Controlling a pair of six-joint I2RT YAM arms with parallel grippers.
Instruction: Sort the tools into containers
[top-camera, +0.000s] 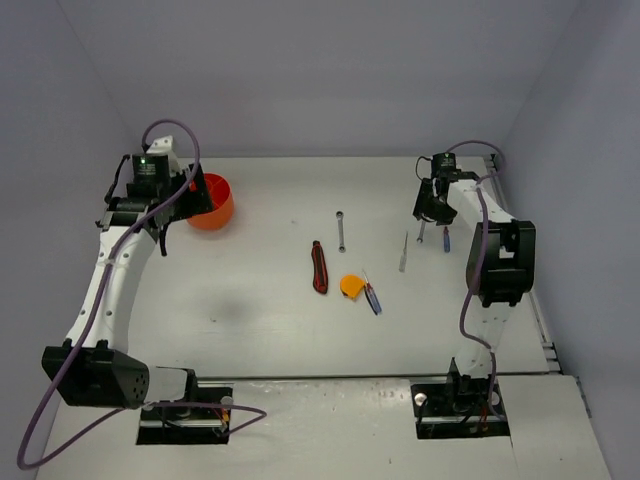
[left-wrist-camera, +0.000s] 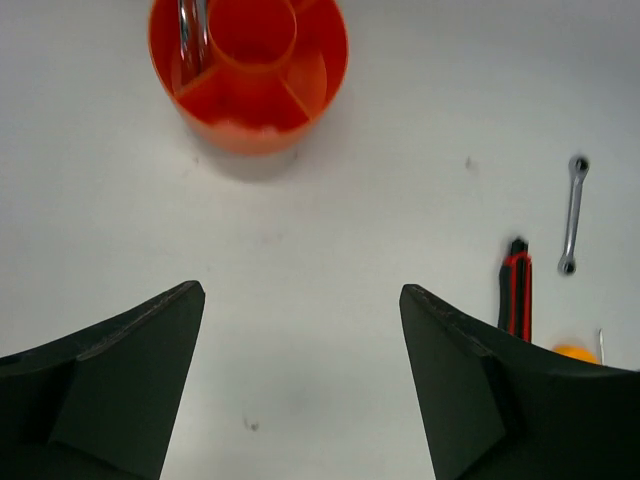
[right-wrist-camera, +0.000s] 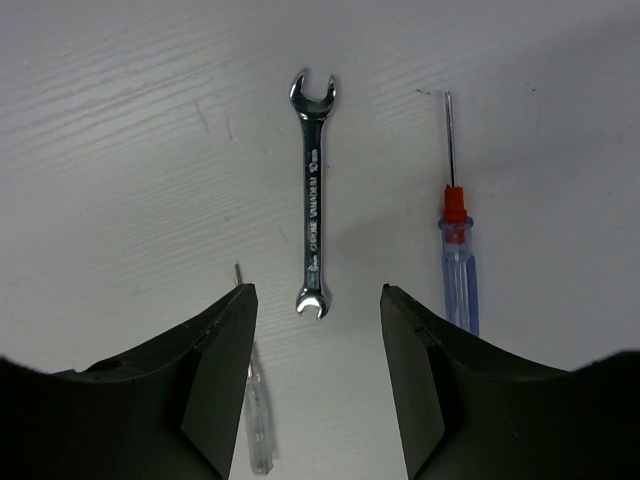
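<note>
White table (top-camera: 260, 300); left gripper (left-wrist-camera: 300, 300) spread near orange tub (left-wrist-camera: 245, 135), right gripper (right-wrist-camera: 318, 295) spread over silver wrench (right-wrist-camera: 312, 190)

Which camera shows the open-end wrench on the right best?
Right wrist: the wrench lies whole and sharp, with both open ends clear. The top view shows it only as a thin, far-off sliver. The left wrist view misses it.

place: robot lab cell | evidence: white table (top-camera: 270, 335), bare grey walls (top-camera: 300, 80)
</note>
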